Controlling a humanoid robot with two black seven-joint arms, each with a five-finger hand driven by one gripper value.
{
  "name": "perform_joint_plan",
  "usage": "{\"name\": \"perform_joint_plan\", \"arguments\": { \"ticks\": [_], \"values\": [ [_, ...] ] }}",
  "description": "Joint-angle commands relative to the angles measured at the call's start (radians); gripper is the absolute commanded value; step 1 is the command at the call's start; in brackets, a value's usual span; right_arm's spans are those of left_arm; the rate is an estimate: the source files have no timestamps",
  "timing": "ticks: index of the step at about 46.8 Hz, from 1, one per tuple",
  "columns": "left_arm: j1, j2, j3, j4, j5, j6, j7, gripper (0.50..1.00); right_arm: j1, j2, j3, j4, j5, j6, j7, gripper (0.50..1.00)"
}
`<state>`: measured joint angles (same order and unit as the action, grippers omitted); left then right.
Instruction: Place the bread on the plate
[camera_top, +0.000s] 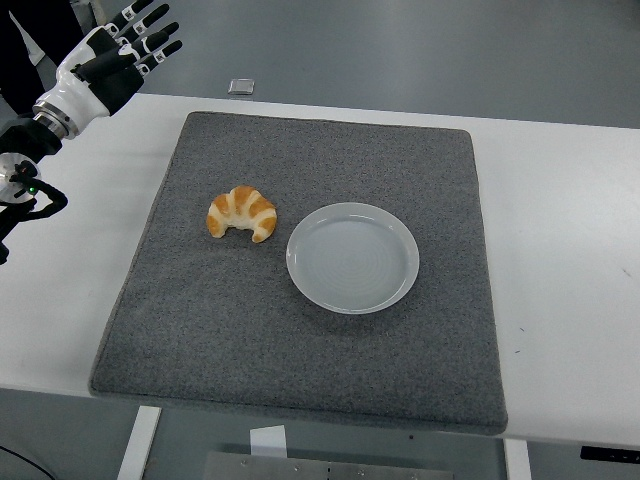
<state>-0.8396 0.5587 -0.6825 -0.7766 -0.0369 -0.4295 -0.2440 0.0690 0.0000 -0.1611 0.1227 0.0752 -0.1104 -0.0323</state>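
Black-and-white, my left hand (125, 45) hangs raised over the table's far-left corner, fingers spread and holding nothing, well apart from the golden crescent-shaped croissant (241, 213) lying on the grey felt mat (300, 340) just beside the empty round white plate (352, 257).

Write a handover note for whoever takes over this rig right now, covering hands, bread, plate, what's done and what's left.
Left hand: raised at the far left corner, fingers spread, holding nothing.
Right hand: not in view.
Bread: a croissant lying on the grey mat, just left of the plate, not touching it as far as the view shows.
Plate: on the mat, right of centre, nothing on it.
Done: nothing yet; the bread is untouched.
Left: reach to the bread, grasp it, carry it right and set it on the plate.
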Motion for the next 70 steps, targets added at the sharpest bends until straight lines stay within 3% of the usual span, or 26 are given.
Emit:
{"name": "perform_joint_plan", "arguments": {
  "ticks": [1,70],
  "values": [
    [0.001,0.0,0.001,0.0,0.0,0.0,0.0,0.992,0.0,0.0,0.0,0.0,0.0,0.0,0.0,0.952],
    [-0.009,0.0,0.001,-0.003,-0.009,-0.003,0.0,0.99,0.0,0.0,0.0,0.0,0.0,0.0,0.0,0.952]
  ]
}}
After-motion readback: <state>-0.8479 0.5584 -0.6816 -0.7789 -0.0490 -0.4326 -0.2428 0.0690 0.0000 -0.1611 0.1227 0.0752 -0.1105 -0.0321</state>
